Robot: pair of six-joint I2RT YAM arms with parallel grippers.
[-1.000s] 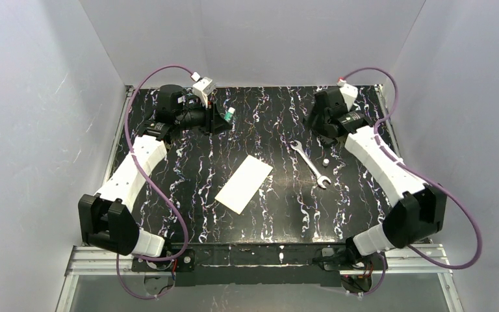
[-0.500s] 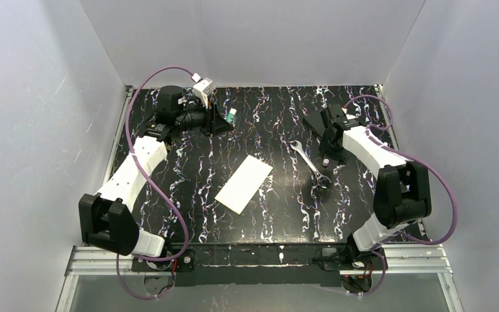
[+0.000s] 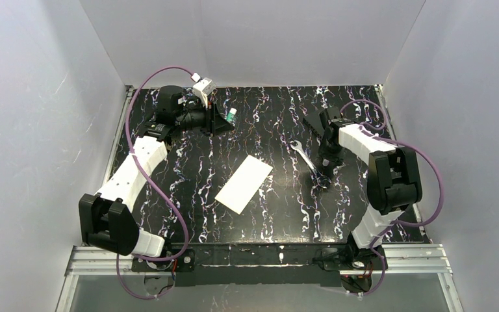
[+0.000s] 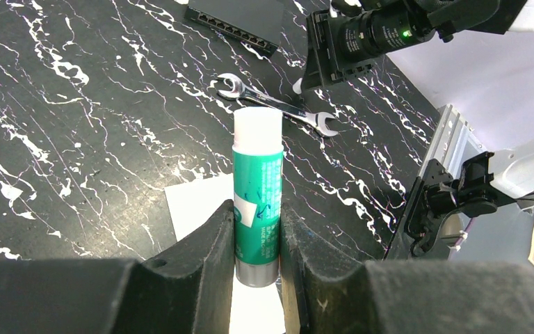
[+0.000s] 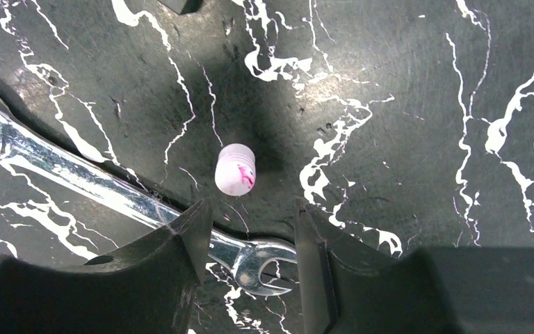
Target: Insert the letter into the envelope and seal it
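The black marbled table [image 3: 188, 156] carries everything. The envelope [image 3: 244, 184] is the largest paper; it lies flat and white between the two grippers, on the base side of the left gripper [image 3: 224, 118] and well apart from the right gripper [image 3: 323, 170], toward the left arm. In the left wrist view one corner of the envelope [image 4: 198, 205] shows beside and below the fingers. A black flat block [image 3: 313, 122] lies behind the right gripper, on the far side of it. The wrench [image 3: 310, 162] lies directly under the right gripper; in the right wrist view the wrench [image 5: 111, 188] passes below one finger and its open end comes out between the two fingertips. The left gripper [image 4: 257, 209] is closed narrowly on a green glue stick [image 4: 257, 174], which stands out straight past its fingertips with the white end forward. The right gripper [image 5: 252, 212] has its jaws apart and holds nothing. A small white cap [image 5: 235, 169] with pink marks lies on the table just ahead of this gripper, in line with the gap of the jaws, near the wrench and not touched by the fingers.
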